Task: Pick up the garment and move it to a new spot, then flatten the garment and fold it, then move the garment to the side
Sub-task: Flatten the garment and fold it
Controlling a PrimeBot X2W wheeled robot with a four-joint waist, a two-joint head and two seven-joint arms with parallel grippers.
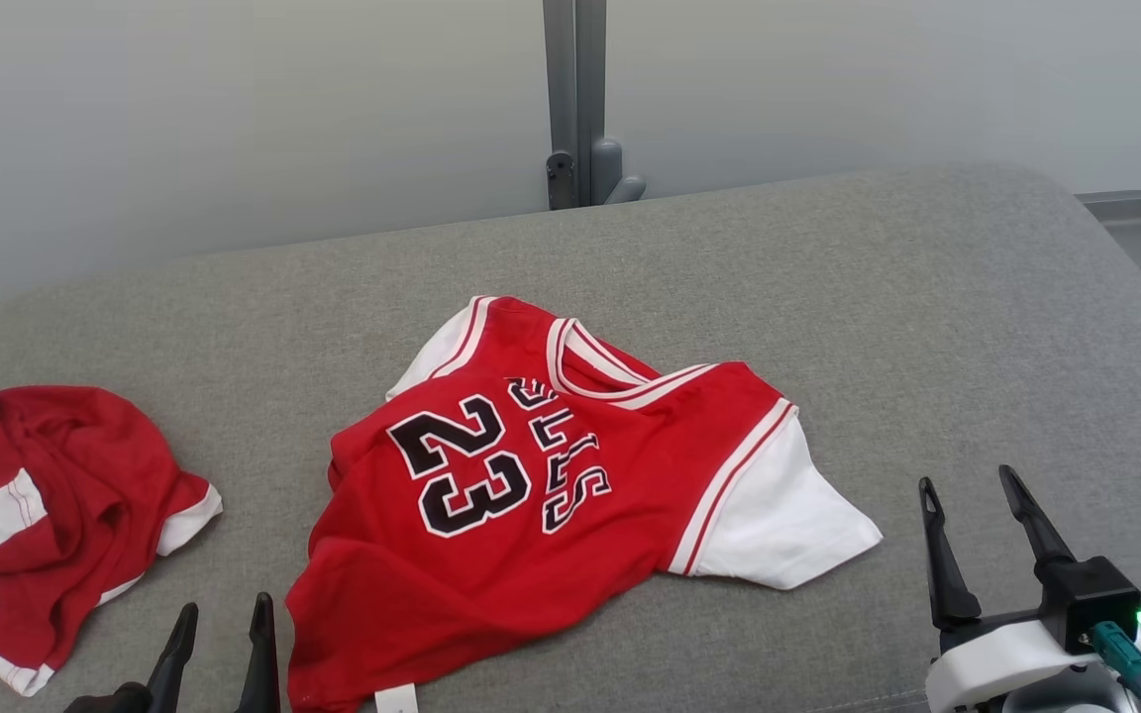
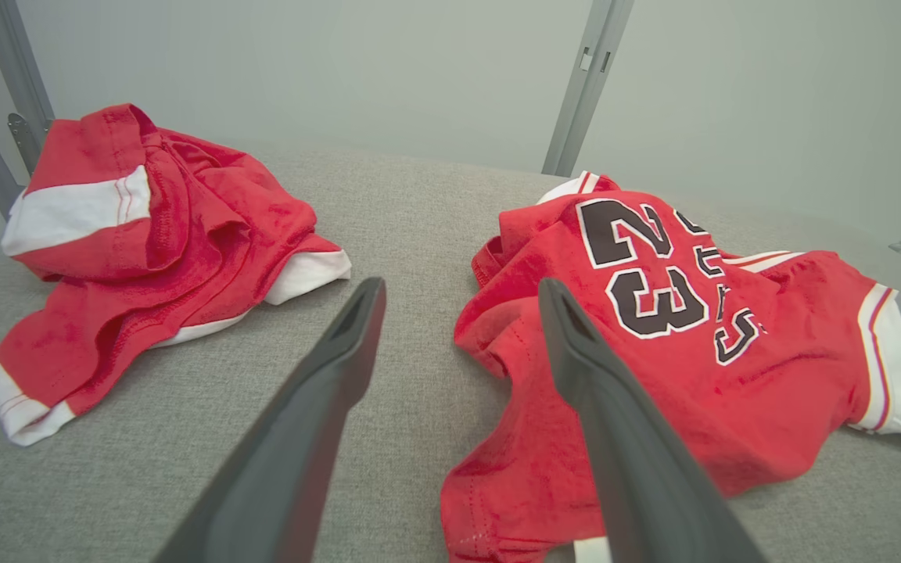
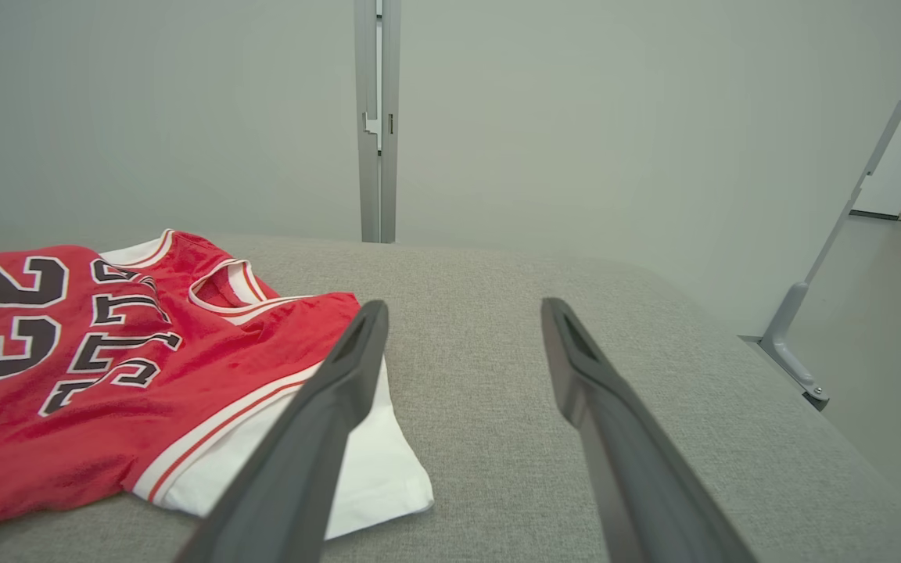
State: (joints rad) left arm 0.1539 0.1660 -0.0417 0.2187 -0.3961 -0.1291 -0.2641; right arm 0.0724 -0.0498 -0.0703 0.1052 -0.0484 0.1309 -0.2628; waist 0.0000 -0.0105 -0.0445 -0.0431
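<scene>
Zero steps look done: left end effector (image 1: pixel 225 606) and right end effector (image 1: pixel 968 480) both released, empty; rumpled jersey (image 1: pixel 531 495) between them, ungrasped.

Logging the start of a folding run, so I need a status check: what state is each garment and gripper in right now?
jersey: lying number-side up, rumpled, not folded, one white sleeve spread out.
red-and-white garment: crumpled in a heap, apart from the jersey.
left gripper: open, holding nothing.
right gripper: open, holding nothing.
</scene>
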